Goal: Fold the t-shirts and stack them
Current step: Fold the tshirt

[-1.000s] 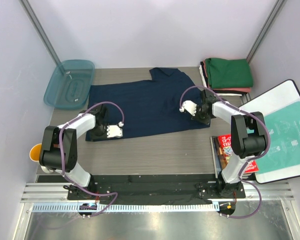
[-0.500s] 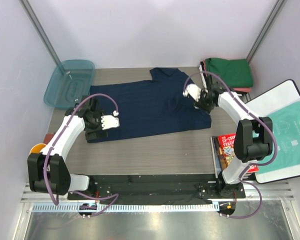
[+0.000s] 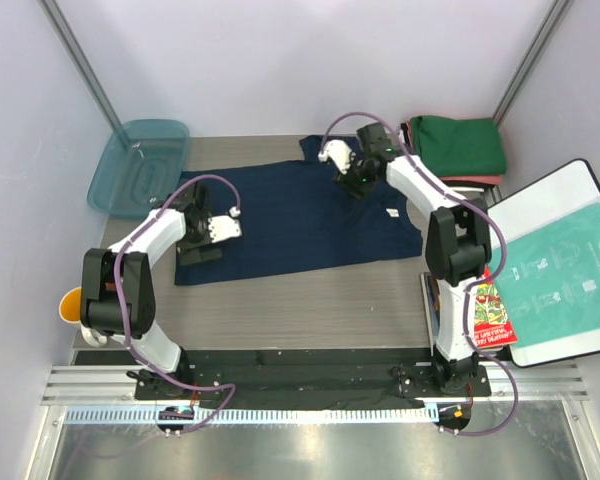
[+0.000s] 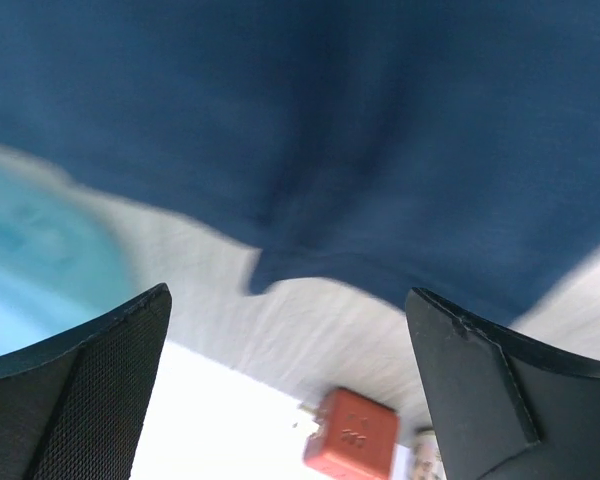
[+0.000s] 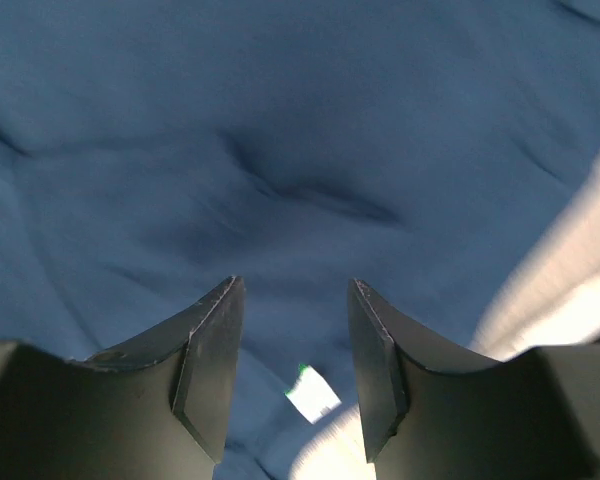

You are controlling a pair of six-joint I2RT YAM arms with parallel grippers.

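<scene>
Comparing with a second ago: both claws were clenched on the navy t-shirt (image 3: pixel 300 225), left claw (image 3: pixel 202 240) at its near-left corner, right claw (image 3: pixel 352 182) at its right edge. Both have since let go.

Left claw (image 4: pixel 285 295): fully released, nothing between the jaws, hovering at the shirt's left edge with bare tabletop (image 3: pixel 310 300) and the teal bin (image 3: pixel 140 165) beyond.

Right claw (image 5: pixel 295 290): jaws parted, empty, cloth lying below them and not pinched. It has swung to the far side, near the collar, forearm stretched across the shirt's right part. The white tag (image 3: pixel 391 212) shows.

Shirt lies spread flat mid-tabletop, not yet folded. Folded stack (image 3: pixel 460 150), green on top, sits at the far right corner, well apart.

Judgement: the spreading step looks finished; the claws seem to be repositioning for the first fold. Task is early for this shirt.
</scene>
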